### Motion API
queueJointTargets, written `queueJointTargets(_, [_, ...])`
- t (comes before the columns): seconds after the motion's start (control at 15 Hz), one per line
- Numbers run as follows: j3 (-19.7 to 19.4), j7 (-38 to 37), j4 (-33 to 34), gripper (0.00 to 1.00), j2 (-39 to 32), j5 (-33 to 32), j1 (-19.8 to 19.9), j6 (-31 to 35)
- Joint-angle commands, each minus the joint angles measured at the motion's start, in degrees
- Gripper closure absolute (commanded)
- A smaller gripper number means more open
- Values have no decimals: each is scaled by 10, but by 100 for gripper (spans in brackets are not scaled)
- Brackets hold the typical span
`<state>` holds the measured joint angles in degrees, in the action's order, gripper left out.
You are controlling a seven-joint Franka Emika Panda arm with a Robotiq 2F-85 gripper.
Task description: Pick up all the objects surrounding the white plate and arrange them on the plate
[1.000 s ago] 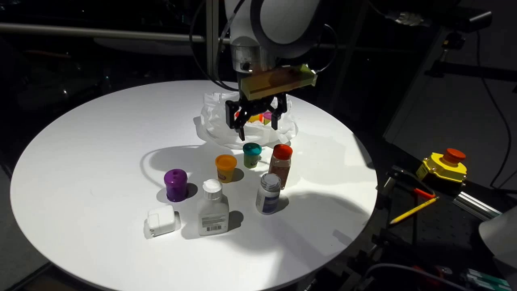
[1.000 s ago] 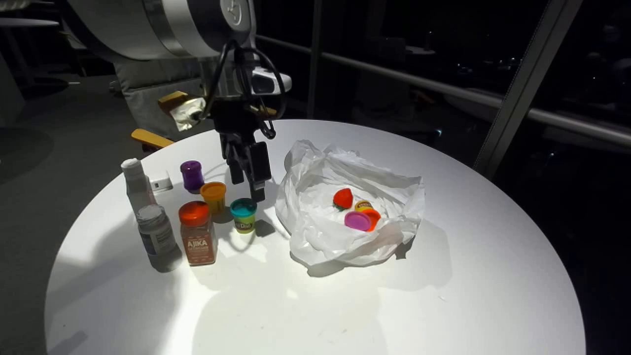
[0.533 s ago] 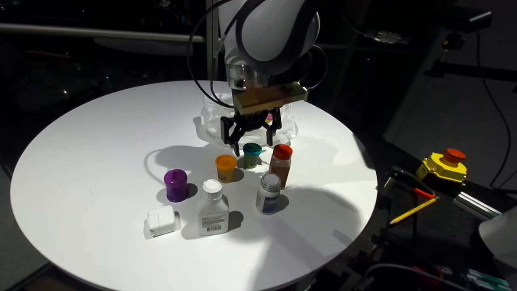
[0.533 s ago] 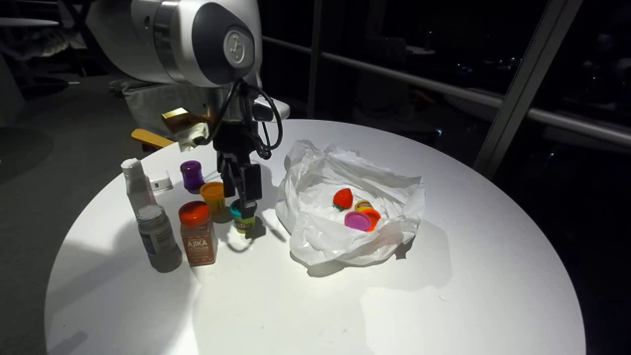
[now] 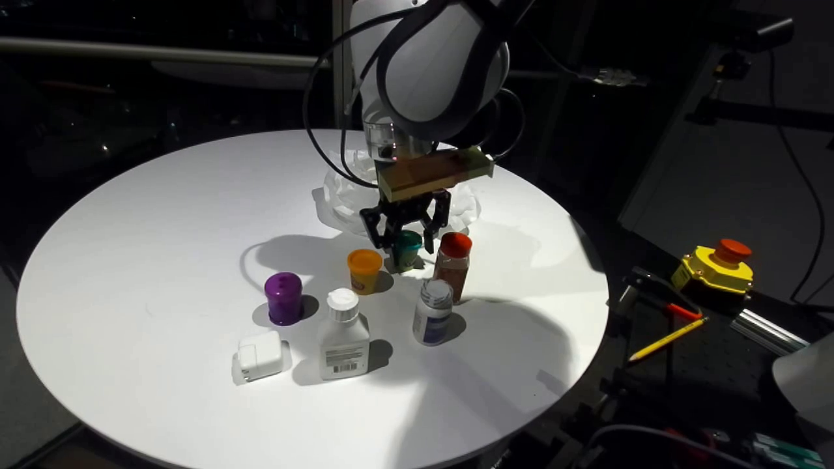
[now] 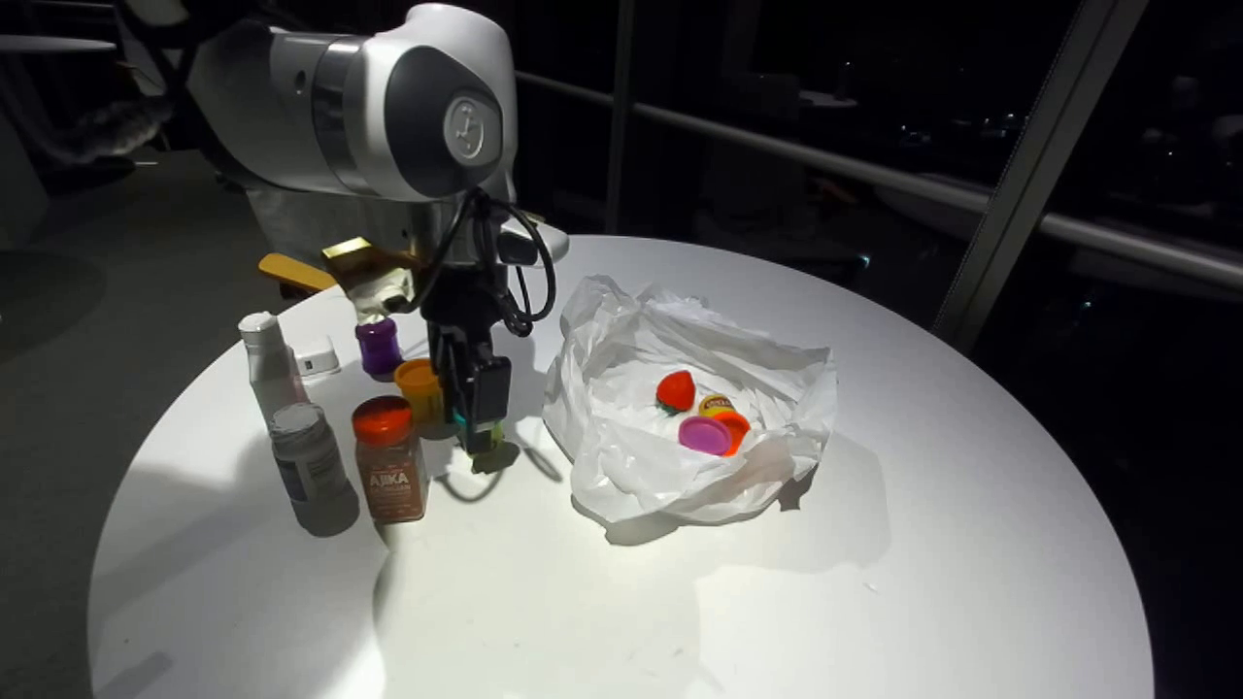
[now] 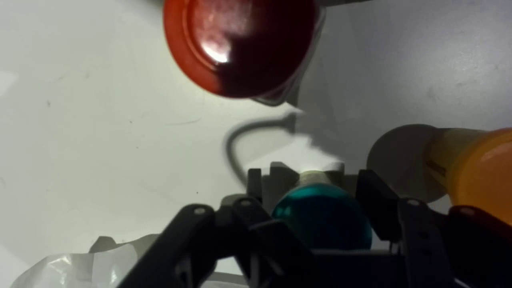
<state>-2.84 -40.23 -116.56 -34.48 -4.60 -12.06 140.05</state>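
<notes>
The tool [image 5: 412, 254], lower and narrower than a moment ago, straddles the teal-lidded tub [image 7: 324, 220], upright just beside the white plate [image 6: 621, 466]. Its fingers [image 7: 376, 204] are apart, one visibly clear of the tub, so grasp and transfer to the plate presumably remain.

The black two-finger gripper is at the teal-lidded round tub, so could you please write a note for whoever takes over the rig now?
Gripper: open, straddling the teal-lidded round tub; contact unclear.
Done: a red strawberry-shaped piece, a round purple lid, an orange-red piece and a yellow piece lie in the crinkled white plastic dish.
Left, on the round white tabletop: that tub, an orange round tub, a purple cylindrical container, a red-lidded clear jar, a tall white bottle, a short white bottle and a rounded white block.
</notes>
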Motion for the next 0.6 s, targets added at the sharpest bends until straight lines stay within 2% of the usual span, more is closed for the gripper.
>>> queueJointTargets(0.0, [-25, -9, 6, 67, -1, -19, -20, 4])
queueJointTargets(0.13, [-35, -12, 6, 77, 0, -32, -26, 3])
queueJointTargets(0.27, [-43, -15, 6, 80, 1, -43, -31, 2])
queueJointTargets(0.53, [-56, -15, -7, 80, 29, -74, -42, -5])
